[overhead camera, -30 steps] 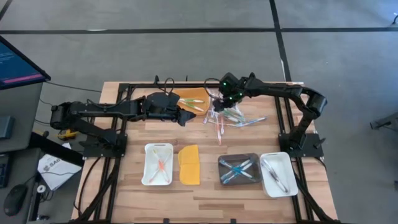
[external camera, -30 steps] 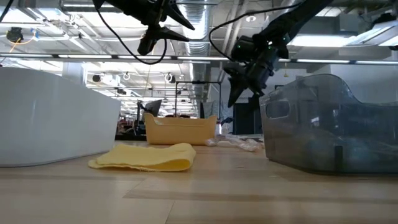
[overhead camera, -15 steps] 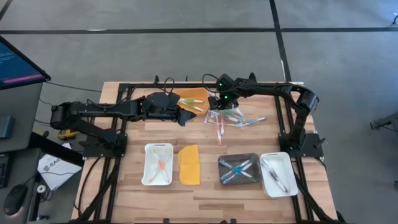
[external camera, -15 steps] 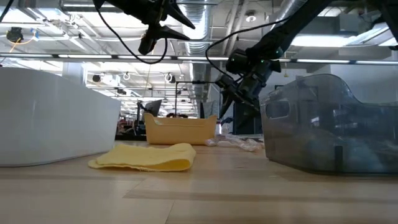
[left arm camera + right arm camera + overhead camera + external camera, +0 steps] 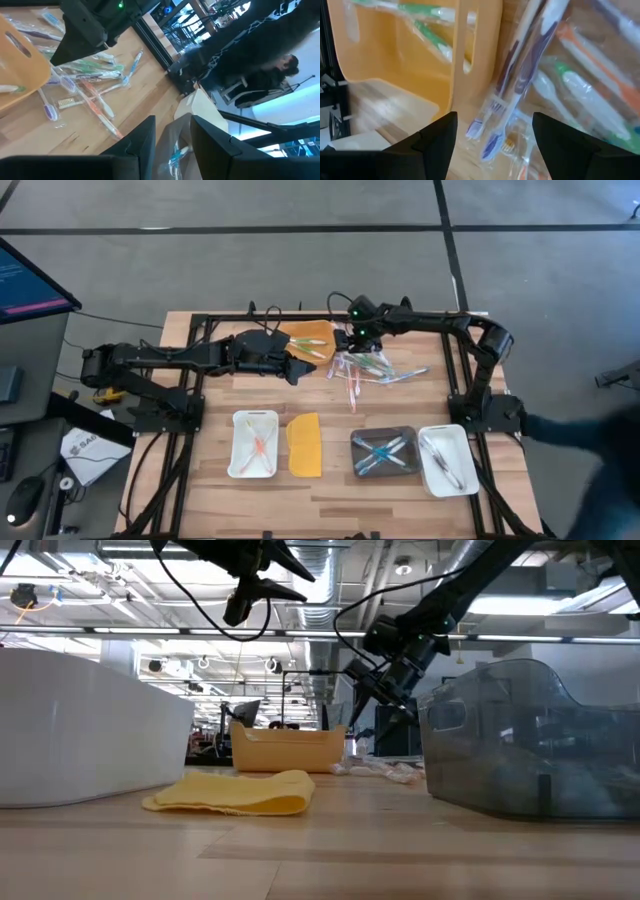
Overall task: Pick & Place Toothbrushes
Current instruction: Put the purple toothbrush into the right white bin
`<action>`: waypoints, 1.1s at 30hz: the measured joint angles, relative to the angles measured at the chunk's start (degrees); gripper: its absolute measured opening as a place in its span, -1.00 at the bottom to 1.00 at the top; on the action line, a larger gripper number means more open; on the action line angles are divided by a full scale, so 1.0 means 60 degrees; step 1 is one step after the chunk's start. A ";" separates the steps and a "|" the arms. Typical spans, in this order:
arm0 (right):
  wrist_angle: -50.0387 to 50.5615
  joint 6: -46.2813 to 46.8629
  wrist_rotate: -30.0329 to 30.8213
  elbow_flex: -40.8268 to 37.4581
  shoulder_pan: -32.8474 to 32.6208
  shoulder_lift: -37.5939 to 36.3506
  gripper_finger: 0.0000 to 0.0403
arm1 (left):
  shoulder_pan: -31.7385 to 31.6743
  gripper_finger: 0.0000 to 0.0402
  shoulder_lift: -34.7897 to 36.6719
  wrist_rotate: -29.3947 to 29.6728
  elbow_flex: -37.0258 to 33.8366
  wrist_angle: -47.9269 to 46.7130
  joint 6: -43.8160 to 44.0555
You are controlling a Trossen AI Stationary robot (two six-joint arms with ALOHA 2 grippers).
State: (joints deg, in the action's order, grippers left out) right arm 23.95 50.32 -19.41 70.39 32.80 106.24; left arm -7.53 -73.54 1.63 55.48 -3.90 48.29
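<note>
A loose pile of wrapped toothbrushes in purple, green, orange and white lies on the wooden table at the far middle, next to a yellow tray that holds green ones. My right gripper hangs open just above the pile's edge nearest that tray, with purple toothbrushes below the gap between its fingers. My left gripper hovers open to the left of the pile, well above the table, with nothing in it.
Along the near side stand a white tray with orange toothbrushes, a folded yellow cloth, a grey tray with blue ones and a white tray with clear ones. A person shows at the table's right.
My right gripper has sunk toward the pile and drifted a little toward the yellow tray, rolling about its own pointing line as it went. Its fingers have stayed open. The toothbrushes have not moved.
</note>
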 joint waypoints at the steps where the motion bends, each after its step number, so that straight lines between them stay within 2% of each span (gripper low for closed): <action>1: 0.0003 0.0095 0.0045 0.0000 -0.0014 0.0000 0.27 | 0.0000 -0.41 0.0000 0.0000 0.0000 0.0011 -0.0004; 11: -0.0144 0.0326 0.0730 -0.0004 -0.0040 0.0061 0.27 | -0.0004 -0.41 0.0000 0.0000 0.0000 0.0028 -0.0004; 20: -0.0380 0.0630 -0.0125 -0.0011 -0.0269 0.0841 0.27 | 0.0061 -0.41 0.0000 0.0004 0.0000 0.0036 -0.0004; 33: -0.0617 0.0815 0.0112 0.0007 -0.0165 0.0823 0.26 | 0.0066 -0.41 0.0000 0.0000 0.0000 0.0058 0.0000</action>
State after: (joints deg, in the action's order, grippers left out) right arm 20.25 55.21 -18.74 70.43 31.81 111.18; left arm -7.14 -73.54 1.63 55.48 -3.55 48.29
